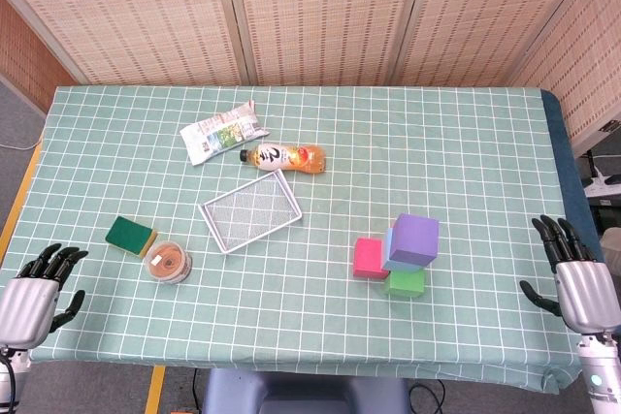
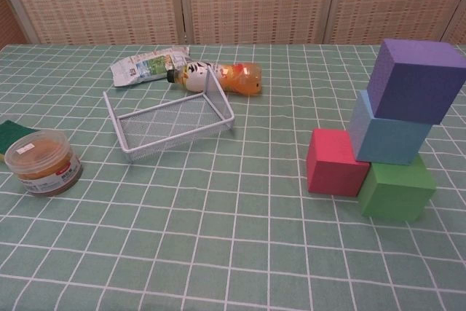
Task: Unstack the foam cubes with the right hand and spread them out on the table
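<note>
Resting spread and empty at the surface edge, the right robot hand waits beside the purple cube topping the stack, ready to reach.

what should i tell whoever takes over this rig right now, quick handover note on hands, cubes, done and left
Left hand: open, holding nothing, at the near left table edge.
Right hand: open, holding nothing, at the near right edge, apart from the stack.
Cubes: purple cube on top, on the blue cube, which rests on the green cube and leans over the red cube; red and green sit on the table side by side.
Done: nothing yet, the stack looks untouched.
Left: with the right hand, lift off purple, then blue, and spread all the cubes out on the tablecloth.
</note>
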{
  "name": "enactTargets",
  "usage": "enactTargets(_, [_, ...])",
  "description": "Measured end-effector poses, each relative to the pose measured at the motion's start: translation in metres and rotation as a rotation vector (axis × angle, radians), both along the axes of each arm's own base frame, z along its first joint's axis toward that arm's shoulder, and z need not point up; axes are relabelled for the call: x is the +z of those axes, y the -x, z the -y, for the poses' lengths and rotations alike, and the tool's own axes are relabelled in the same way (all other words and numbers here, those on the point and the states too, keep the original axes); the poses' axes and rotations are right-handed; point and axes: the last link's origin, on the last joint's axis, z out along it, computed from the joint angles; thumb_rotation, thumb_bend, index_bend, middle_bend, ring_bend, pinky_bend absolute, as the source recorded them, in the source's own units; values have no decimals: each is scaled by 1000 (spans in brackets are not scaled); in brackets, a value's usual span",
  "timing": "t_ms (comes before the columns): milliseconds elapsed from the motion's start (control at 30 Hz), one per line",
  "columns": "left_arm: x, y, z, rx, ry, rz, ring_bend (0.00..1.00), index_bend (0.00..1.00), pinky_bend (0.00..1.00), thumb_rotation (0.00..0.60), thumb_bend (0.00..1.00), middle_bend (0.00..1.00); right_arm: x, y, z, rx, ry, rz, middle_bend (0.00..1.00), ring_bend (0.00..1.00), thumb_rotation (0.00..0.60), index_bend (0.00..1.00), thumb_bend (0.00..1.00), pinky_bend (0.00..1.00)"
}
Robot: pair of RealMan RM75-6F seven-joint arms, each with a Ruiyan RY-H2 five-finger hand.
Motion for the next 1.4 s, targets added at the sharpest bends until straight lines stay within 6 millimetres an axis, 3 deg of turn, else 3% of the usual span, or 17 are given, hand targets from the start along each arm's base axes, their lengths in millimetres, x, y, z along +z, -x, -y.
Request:
enactTargets(433, [2, -1, 1, -3, -7, 3, 139, 230, 366, 600, 394, 208, -7, -2, -2, 42, -65, 8, 44, 26, 600, 0, 111, 271])
enactTargets(633, [1, 3, -2, 20, 1, 8, 139, 230, 372, 600, 394, 208, -14, -6, 1, 142, -51, 30, 42, 26, 600, 0, 99, 115])
enactTargets(833, [1, 0, 0, 23, 6, 11, 139, 230, 374, 600, 392, 209, -21, -9, 6, 272, -87, 166, 42, 19, 600, 0, 68, 83])
enactTargets(1033, [-3, -1, 0, 19, 30, -5, 139, 230, 379, 600, 394, 209, -30, -29, 24, 411, -127, 213, 42, 18, 600, 0, 64, 82])
enactTargets(1400, [-4, 5, -5, 72, 43, -10, 139, 230, 382, 600, 391, 209, -62, -68, 61, 432, -212, 204, 41, 18, 600, 2, 64, 82])
